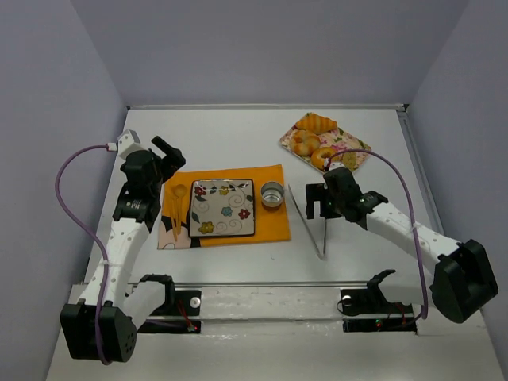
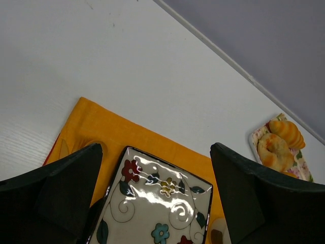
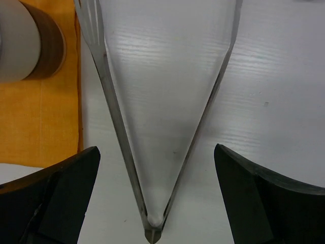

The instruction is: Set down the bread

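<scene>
Several golden bread rolls (image 1: 315, 140) lie on a floral tray (image 1: 350, 159) at the back right; they also show in the left wrist view (image 2: 281, 140). A square floral plate (image 1: 223, 208) sits empty on an orange placemat (image 1: 270, 222). Metal tongs (image 1: 315, 225) lie open on the table right of the mat. My right gripper (image 1: 316, 202) is open and empty just above the tongs (image 3: 116, 117), over their open part. My left gripper (image 1: 169, 152) is open and empty above the table by the mat's far left corner (image 2: 156, 152).
A small metal cup (image 1: 271, 194) stands on the mat's right part, close to the tongs' tips, and shows in the right wrist view (image 3: 25, 40). A yellow spoon (image 1: 176, 202) lies on the mat left of the plate. Walls enclose the table on three sides.
</scene>
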Controlling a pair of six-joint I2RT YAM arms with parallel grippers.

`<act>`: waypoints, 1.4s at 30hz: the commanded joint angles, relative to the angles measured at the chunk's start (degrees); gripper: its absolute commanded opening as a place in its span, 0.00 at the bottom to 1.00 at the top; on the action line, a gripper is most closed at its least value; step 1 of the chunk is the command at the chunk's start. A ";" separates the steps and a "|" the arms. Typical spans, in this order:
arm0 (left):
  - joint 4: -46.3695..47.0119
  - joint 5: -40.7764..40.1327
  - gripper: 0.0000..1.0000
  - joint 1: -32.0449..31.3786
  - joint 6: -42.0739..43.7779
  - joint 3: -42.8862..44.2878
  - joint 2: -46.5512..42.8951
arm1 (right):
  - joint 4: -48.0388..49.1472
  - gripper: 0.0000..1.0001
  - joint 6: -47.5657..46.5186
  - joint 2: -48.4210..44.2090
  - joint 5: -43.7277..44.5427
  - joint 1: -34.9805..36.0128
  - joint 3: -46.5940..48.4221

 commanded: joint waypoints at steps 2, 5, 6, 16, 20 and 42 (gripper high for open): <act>2.27 -1.64 0.99 0.45 0.32 1.28 -0.80 | -1.66 1.00 -1.38 7.08 1.89 3.52 4.59; 2.44 -1.64 0.99 0.45 0.40 1.46 -0.36 | -3.94 1.00 -0.06 10.77 3.49 4.14 6.35; 2.44 -1.64 0.99 0.45 0.49 1.55 -0.09 | -4.64 1.00 0.21 11.22 3.14 4.67 6.70; 2.62 -1.47 0.99 0.45 0.58 1.90 0.96 | -12.29 1.00 6.97 12.02 3.31 6.51 7.05; 2.97 -1.38 0.99 0.45 0.58 1.98 1.31 | -14.76 1.00 8.30 12.46 2.79 7.04 6.79; 3.14 -0.85 0.99 0.54 0.84 1.72 0.79 | -10.80 0.55 14.18 19.42 8.93 7.04 8.46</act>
